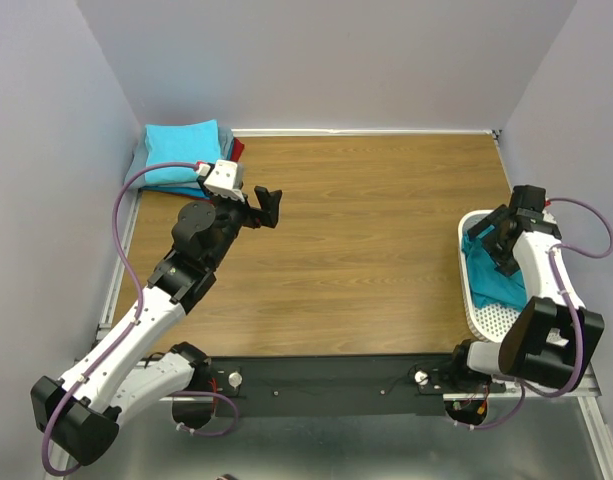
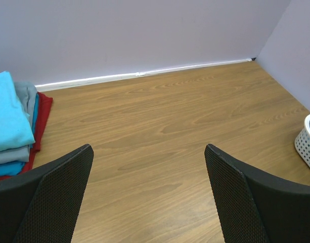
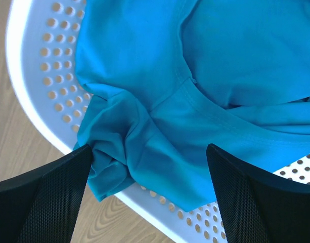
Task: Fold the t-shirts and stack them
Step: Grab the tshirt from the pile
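Upper left: folded stack of soft cloth tees (image 1: 181,150), light turquoise on top, grey & dark red below. Just right, left gripper (image 1: 261,208) w/ jaws spread, empty, over brown wood-grain table (image 1: 376,250). Far right: right gripper (image 1: 501,238) spread wide above crumpled teal-blue t-shirt (image 1: 494,285) in white perforated plastic basket (image 1: 483,322).

Stack of folded t-shirts (image 2: 10,119) at the far left corner of the worktop (image 2: 170,131), cropped by the left wrist view's left edge, lower layers seen only as edges, white basket (image 2: 307,144) cropped at right, teal-blue t-shirt (image 3: 144,50) overrunning the right wrist view
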Motion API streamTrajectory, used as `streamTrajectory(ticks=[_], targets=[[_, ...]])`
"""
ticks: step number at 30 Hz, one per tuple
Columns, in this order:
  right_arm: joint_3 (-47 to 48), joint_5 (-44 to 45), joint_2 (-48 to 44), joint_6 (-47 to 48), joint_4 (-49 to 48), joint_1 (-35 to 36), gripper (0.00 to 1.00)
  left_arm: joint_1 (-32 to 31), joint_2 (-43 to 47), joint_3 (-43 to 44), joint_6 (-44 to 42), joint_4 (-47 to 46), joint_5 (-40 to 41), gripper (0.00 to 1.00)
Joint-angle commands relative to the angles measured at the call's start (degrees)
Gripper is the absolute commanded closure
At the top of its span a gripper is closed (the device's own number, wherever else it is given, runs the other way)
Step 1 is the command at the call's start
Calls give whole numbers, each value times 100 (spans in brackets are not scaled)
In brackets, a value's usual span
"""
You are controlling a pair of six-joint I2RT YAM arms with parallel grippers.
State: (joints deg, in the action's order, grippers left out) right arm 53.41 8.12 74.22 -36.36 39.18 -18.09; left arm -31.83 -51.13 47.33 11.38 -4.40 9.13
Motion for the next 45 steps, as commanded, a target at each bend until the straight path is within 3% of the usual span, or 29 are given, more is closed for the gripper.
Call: streamTrajectory(ticks=[1, 11, 17, 21, 23, 24, 25, 37, 45], targets=[[-94, -127, 207, 15, 55, -46, 0, 11, -28, 22, -48, 18, -95, 2], [-436, -275, 505, -196, -463, -46, 1, 11, -19, 22, -127, 45, 37, 2], [-542, -206, 612, -284, -622, -46, 15, 11, -19, 31, -171, 62, 72, 2], [-507, -4, 375, -266, -604, -46, 49, 11, -28, 31, -180, 62, 81, 2], [-463, 137, 138, -231, -596, -46, 70, 11, -28, 30, -180, 62, 72, 2], [-437, 233, -20, -231, -561, -46, 93, 11, -28, 31, -180, 62, 72, 2], [-402, 295, -117, -231, -534, -46, 99, 11, -37, 31, -180, 62, 63, 2], [687, 497, -1584, -311, -33, -46, 100, 11, -28, 48, -206, 106, 45, 2], [2540, 718, -2175, 471, 2, 7, 100, 11, -54, 66, -188, 124, 11, 2]])
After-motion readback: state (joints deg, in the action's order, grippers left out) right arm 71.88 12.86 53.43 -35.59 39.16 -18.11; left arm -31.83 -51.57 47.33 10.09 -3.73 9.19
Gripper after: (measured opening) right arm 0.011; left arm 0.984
